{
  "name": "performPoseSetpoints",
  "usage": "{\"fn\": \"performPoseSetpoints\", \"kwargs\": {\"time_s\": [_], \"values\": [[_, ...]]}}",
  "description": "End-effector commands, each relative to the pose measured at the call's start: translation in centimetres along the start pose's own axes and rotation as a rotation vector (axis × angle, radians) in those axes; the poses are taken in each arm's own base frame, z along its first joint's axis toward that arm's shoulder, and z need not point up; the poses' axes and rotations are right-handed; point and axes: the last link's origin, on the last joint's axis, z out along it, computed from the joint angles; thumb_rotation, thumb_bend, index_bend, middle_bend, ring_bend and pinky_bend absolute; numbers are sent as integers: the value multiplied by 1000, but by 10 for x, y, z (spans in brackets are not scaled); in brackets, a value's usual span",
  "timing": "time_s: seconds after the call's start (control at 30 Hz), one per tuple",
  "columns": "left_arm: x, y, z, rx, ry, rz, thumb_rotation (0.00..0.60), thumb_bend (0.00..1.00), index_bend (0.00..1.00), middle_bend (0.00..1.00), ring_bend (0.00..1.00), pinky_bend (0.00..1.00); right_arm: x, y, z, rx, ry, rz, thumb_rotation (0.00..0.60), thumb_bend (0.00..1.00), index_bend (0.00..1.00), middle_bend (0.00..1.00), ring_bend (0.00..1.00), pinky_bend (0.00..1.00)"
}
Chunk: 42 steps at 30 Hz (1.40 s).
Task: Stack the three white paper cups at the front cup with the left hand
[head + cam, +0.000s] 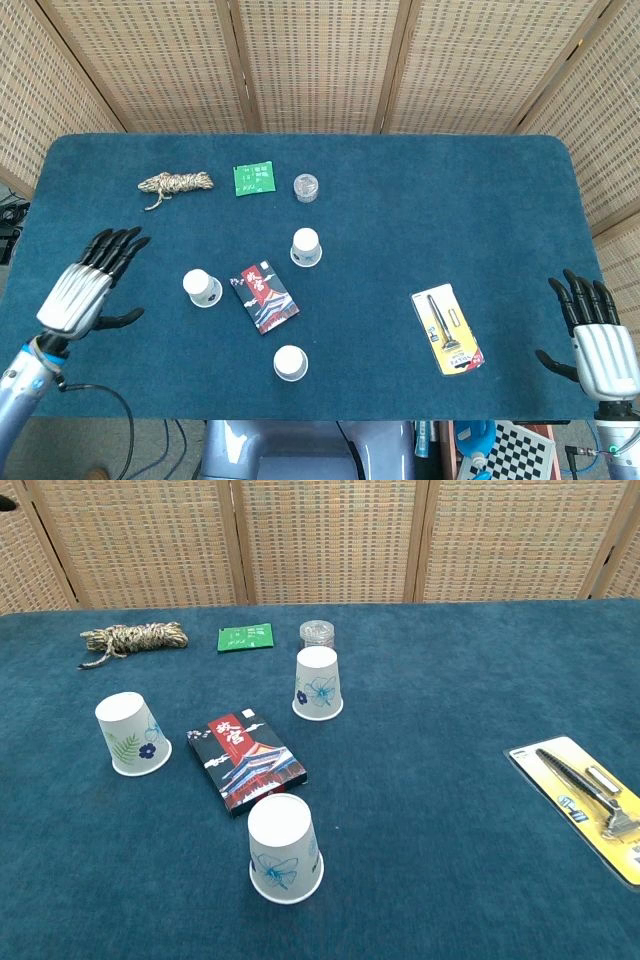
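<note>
Three white paper cups stand upside down on the blue table. The front cup [290,363] [284,848] is nearest me. The left cup [202,288] [131,734] carries a leaf print, and the far cup [306,247] [319,684] stands behind the card box. My left hand [88,285] hovers over the table's left part with its fingers spread, holding nothing, a short way left of the left cup. My right hand [596,340] stays at the front right table edge, fingers apart and holding nothing. Only a fingertip of my left hand shows in the chest view.
A red and black card box [265,297] [246,761] lies between the cups. A rope bundle [176,184], a green packet [254,179] and a small clear jar [306,187] sit at the back. A packaged razor [448,328] [585,802] lies at the right.
</note>
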Motion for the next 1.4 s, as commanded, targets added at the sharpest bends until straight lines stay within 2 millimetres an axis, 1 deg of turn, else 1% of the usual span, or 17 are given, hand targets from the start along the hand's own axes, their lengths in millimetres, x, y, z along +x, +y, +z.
{"fn": "performPoseSetpoints", "kwargs": {"time_s": [0.03, 0.07, 0.1, 0.2, 0.3, 0.37, 0.43, 0.5, 0.6, 0.63, 0.7, 0.77, 0.97, 1.23, 1.27, 1.33, 1.4], "values": [[13, 40, 83, -117, -77, 16, 600, 208, 0, 0, 0, 0, -1, 1, 4, -10, -2, -8, 600, 0, 0, 0, 0, 0], [12, 47, 99, -131, -91, 31, 600, 208, 0, 0, 0, 0, -2, 2, 5, -17, -1, -10, 600, 0, 0, 0, 0, 0], [11, 51, 107, -138, -98, 40, 600, 208, 0, 0, 0, 0, -2, 3, 6, -21, -1, -12, 600, 0, 0, 0, 0, 0], [3, 75, 150, -162, -152, 24, 600, 208, 0, 0, 0, 0, -3, 8, 11, -47, -2, -21, 600, 0, 0, 0, 0, 0], [-2, 88, 175, -165, -182, 27, 600, 208, 0, 0, 0, 0, -3, 11, 13, -58, -2, -22, 600, 0, 0, 0, 0, 0], [-9, 105, 200, -173, -210, 30, 600, 208, 0, 0, 0, 0, -3, 15, 16, -73, 5, -20, 600, 0, 0, 0, 0, 0], [-16, 119, 219, -178, -237, 29, 600, 208, 0, 0, 0, 0, -2, 20, 18, -89, 12, -21, 600, 0, 0, 0, 0, 0], [-26, 133, 240, -179, -259, 62, 600, 209, 0, 0, 0, 0, 0, 25, 20, -111, 21, -21, 600, 0, 0, 0, 0, 0], [-41, 146, 262, -160, -308, 73, 600, 209, 0, 0, 0, 0, 3, 33, 21, -142, 36, -18, 600, 0, 0, 0, 0, 0], [-53, 150, 274, -142, -338, 95, 600, 209, 0, 0, 0, 0, 5, 38, 21, -163, 42, -18, 600, 0, 0, 0, 0, 0], [-68, 154, 287, -109, -375, 110, 600, 210, 0, 0, 0, 0, 7, 44, 20, -185, 44, -17, 600, 0, 0, 0, 0, 0], [-77, 157, 293, -94, -400, 115, 600, 211, 0, 0, 0, 0, 8, 48, 20, -197, 46, -16, 600, 0, 0, 0, 0, 0], [-105, 170, 299, -80, -483, 83, 600, 212, 0, 0, 0, 0, 9, 57, 19, -231, 47, -16, 600, 0, 0, 0, 0, 0], [-105, 171, 306, -76, -480, 78, 600, 215, 0, 0, 0, 3, 8, 60, 19, -245, 44, -15, 600, 0, 0, 0, 0, 0], [-105, 171, 306, -76, -480, 79, 600, 215, 0, 2, 0, 22, 7, 61, 19, -247, 42, -14, 600, 0, 0, 0, 0, 0], [-107, 171, 306, -74, -480, 81, 600, 215, 8, 59, 25, 92, 7, 61, 19, -249, 40, -12, 600, 0, 0, 0, 0, 0], [-109, 171, 307, -72, -482, 89, 600, 215, 69, 161, 96, 186, 7, 62, 19, -250, 40, -12, 600, 0, 0, 0, 0, 0]]}}
